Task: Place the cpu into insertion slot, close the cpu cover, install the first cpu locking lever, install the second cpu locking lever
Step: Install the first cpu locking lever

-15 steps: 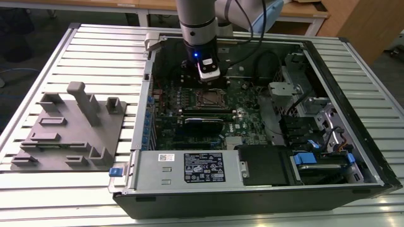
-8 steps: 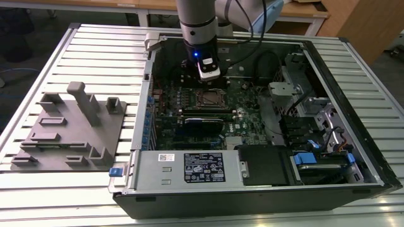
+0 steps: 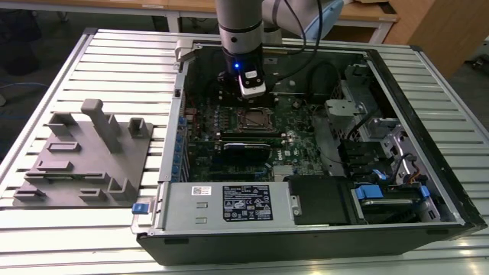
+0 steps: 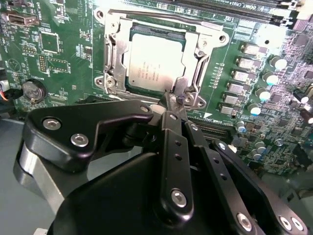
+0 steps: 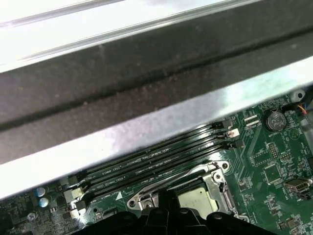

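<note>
The cpu (image 4: 155, 61) lies flat in the insertion slot (image 4: 108, 82) on the green motherboard, its silvery top showing through the window of the cpu cover (image 4: 116, 54), which lies down over it. A wire locking lever (image 4: 146, 14) runs along one side of the socket. My gripper (image 4: 171, 102) is shut, fingertips together at the socket's near edge, right beside the hooked end of another lever (image 4: 181, 94). In the exterior view the gripper (image 3: 256, 102) hangs just behind the socket (image 3: 252, 118) inside the open computer case. The first wrist view shows the cpu (image 5: 198, 199) past the dark fingers (image 5: 168, 200).
Long black memory slots (image 5: 156, 161) run beside the socket, with the case wall (image 5: 146, 83) close behind. A coin battery (image 4: 33, 89) sits on the board. The power supply (image 3: 229, 203) fills the case front, and a grey fixture (image 3: 84, 154) stands at the exterior view's left.
</note>
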